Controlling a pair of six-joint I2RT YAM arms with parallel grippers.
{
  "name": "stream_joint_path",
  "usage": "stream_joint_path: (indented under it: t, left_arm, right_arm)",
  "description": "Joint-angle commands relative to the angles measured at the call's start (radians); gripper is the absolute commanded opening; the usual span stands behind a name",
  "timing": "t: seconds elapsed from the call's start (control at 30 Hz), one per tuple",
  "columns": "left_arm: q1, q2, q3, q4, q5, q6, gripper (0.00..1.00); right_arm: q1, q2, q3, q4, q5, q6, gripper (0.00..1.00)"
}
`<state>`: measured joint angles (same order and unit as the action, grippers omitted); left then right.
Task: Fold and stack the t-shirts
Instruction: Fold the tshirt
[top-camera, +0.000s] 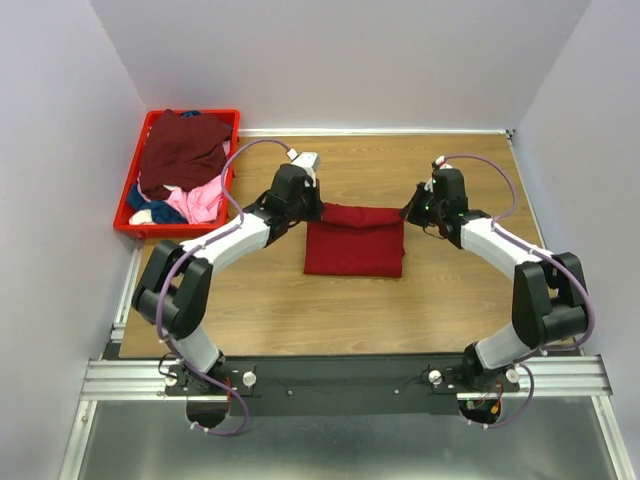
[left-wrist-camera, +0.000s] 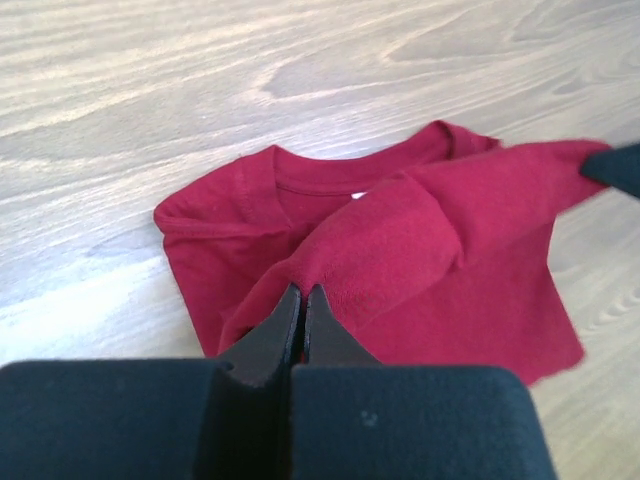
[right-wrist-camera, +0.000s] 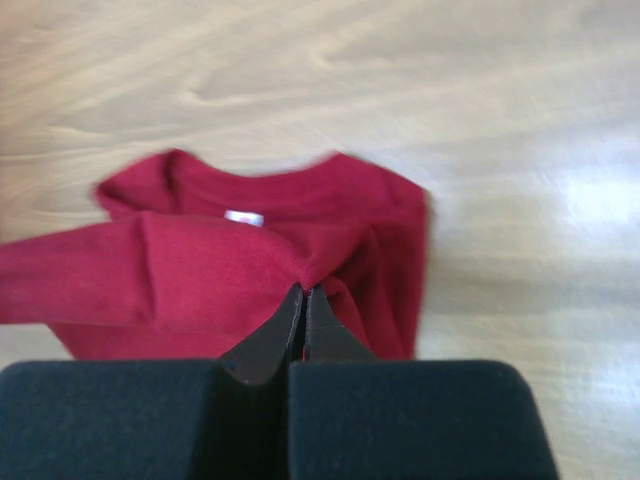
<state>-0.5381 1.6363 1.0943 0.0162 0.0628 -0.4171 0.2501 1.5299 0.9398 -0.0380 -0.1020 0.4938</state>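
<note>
A bright red t-shirt lies partly folded on the wooden table between my two arms. My left gripper is shut on the shirt's far left corner; in the left wrist view its tips pinch a raised fold of the red t-shirt. At the shirt's far right corner my right gripper is shut too, and the right wrist view shows its tips pinching the red t-shirt just below the neck label. More t-shirts, dark maroon, pink and blue, lie heaped at the back left.
A red plastic crate at the back left corner holds the heap of shirts. Grey walls close in the table on three sides. Bare wood lies right of and behind the shirt.
</note>
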Motion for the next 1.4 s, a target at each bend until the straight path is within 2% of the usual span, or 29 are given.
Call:
stream_joint_path:
  t: [0.0, 0.1, 0.13, 0.17, 0.2, 0.27, 0.3, 0.33, 0.4, 0.53, 0.67, 0.77, 0.87, 1.1, 1.3, 1.37]
  left_arm:
    - [0.001, 0.079, 0.03, 0.036, -0.023, 0.012, 0.01]
    - [0.001, 0.123, 0.05, 0.039, -0.044, 0.014, 0.07]
    - [0.003, 0.14, 0.056, 0.037, -0.055, 0.017, 0.16]
    - [0.001, 0.146, 0.062, 0.037, -0.055, 0.018, 0.17]
    - [0.003, 0.148, 0.071, 0.037, -0.057, 0.018, 0.27]
    - [0.003, 0.135, 0.076, 0.033, -0.055, 0.014, 0.41]
    - [0.003, 0.123, 0.073, 0.033, -0.085, 0.012, 0.43]
    - [0.003, 0.091, 0.07, 0.033, -0.093, 0.012, 0.46]
    - [0.003, 0.05, 0.049, 0.031, -0.106, 0.015, 0.47]
    - [-0.002, -0.097, -0.025, 0.041, -0.095, 0.04, 0.47]
    - [-0.026, -0.174, -0.122, 0.08, 0.006, 0.035, 0.44]
    - [-0.075, -0.164, -0.178, 0.133, 0.051, 0.015, 0.23]
    - [-0.12, -0.09, -0.182, 0.136, 0.075, 0.003, 0.23]
    - [-0.128, 0.055, -0.149, 0.076, 0.146, -0.009, 0.23]
    - [-0.128, 0.1, -0.137, 0.041, 0.163, -0.003, 0.23]
    - [-0.129, 0.109, -0.143, 0.036, 0.172, -0.003, 0.23]
  right_arm:
    - [0.003, 0.05, -0.053, 0.024, 0.097, 0.045, 0.02]
    - [0.005, 0.093, -0.059, 0.029, 0.142, 0.052, 0.03]
    - [0.005, 0.099, -0.059, 0.029, 0.163, 0.06, 0.04]
    - [0.003, 0.108, -0.059, 0.056, 0.173, 0.063, 0.06]
    - [0.003, 0.114, -0.058, 0.058, 0.179, 0.066, 0.16]
    - [0.005, 0.113, -0.049, 0.058, 0.185, 0.068, 0.28]
    - [0.003, 0.093, -0.045, 0.055, 0.18, 0.065, 0.37]
    - [0.005, 0.079, -0.042, 0.055, 0.171, 0.052, 0.41]
    - [0.005, 0.018, -0.047, 0.053, 0.17, 0.043, 0.48]
    - [0.005, -0.06, -0.064, 0.055, 0.108, 0.005, 0.49]
    - [0.005, -0.1, -0.096, 0.09, -0.153, -0.047, 0.48]
    - [0.006, -0.085, -0.134, 0.15, -0.322, -0.07, 0.45]
    - [0.017, -0.03, -0.142, 0.179, -0.434, -0.098, 0.43]
    - [0.025, 0.13, -0.095, 0.187, -0.493, -0.123, 0.42]
    - [0.02, 0.211, -0.016, 0.194, -0.345, -0.123, 0.42]
    - [0.002, 0.254, 0.054, 0.194, -0.294, -0.124, 0.42]
